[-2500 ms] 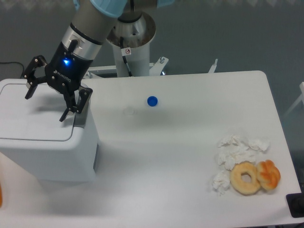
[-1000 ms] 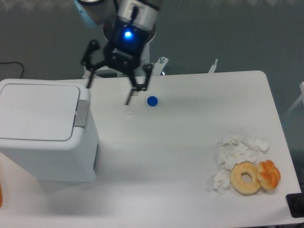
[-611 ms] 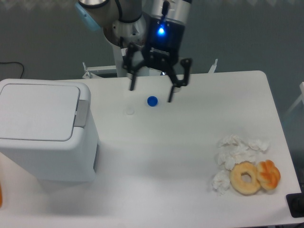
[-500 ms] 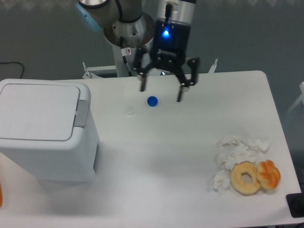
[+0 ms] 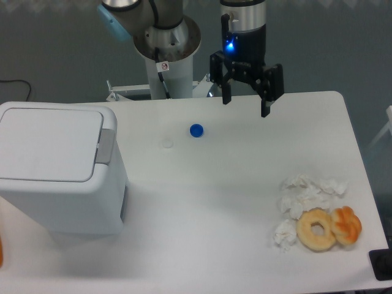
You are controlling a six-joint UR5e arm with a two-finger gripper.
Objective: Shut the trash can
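The claw (image 5: 245,104) hangs with its fingers spread and nothing between them, above the far edge of the table (image 5: 245,202). The trash can (image 5: 58,168) stands at the table's left end, well apart from the claw and down-left of it. Its flat lid (image 5: 49,144) lies level and looks shut, grey tab (image 5: 105,146) on the right edge, so the job appears done. A small blue cap (image 5: 196,130) sits between them
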